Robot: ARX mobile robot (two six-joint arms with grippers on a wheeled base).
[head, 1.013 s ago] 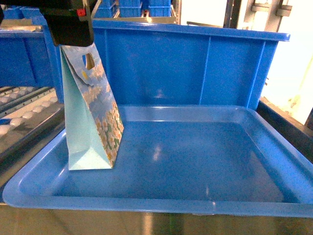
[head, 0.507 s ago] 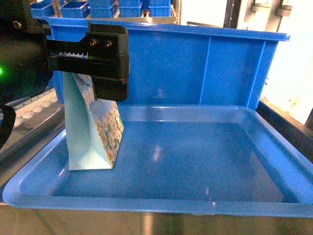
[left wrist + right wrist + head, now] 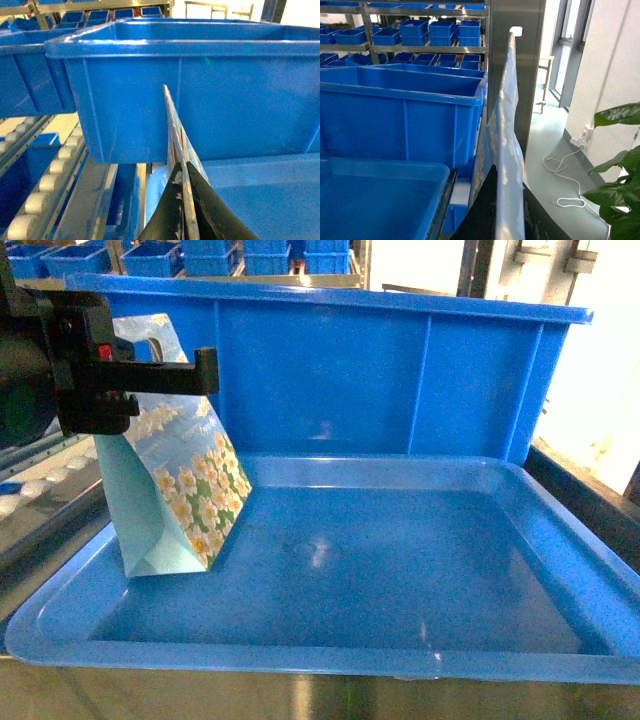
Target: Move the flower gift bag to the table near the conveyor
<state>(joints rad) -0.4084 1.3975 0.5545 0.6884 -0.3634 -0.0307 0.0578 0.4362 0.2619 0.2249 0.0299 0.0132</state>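
Note:
The flower gift bag (image 3: 190,490) leans tilted in the left part of the blue tray (image 3: 420,660), its daisy-printed face towards the head camera. My left gripper (image 3: 190,370) is shut on the bag's upper part. In the left wrist view, that gripper (image 3: 182,187) pinches the bag's thin top edge (image 3: 172,125). The conveyor (image 3: 35,485) shows its white rollers (image 3: 45,185) left of the tray. My right gripper (image 3: 507,187) is outside the head view, shut on a flat glossy bag (image 3: 512,100) seen edge-on. The table is in view below the tray.
A deep blue bin (image 3: 400,380) stands right behind the tray. Shelves with several blue bins (image 3: 435,32) fill the background. A steel rail (image 3: 590,500) runs along the tray's right side. A green plant (image 3: 620,165) and a white cord (image 3: 565,175) are on the floor at right.
The left gripper has moved left and the flower gift bag has turned with it, showing more of its daisy face. The bag's bottom has shifted left in the tray.

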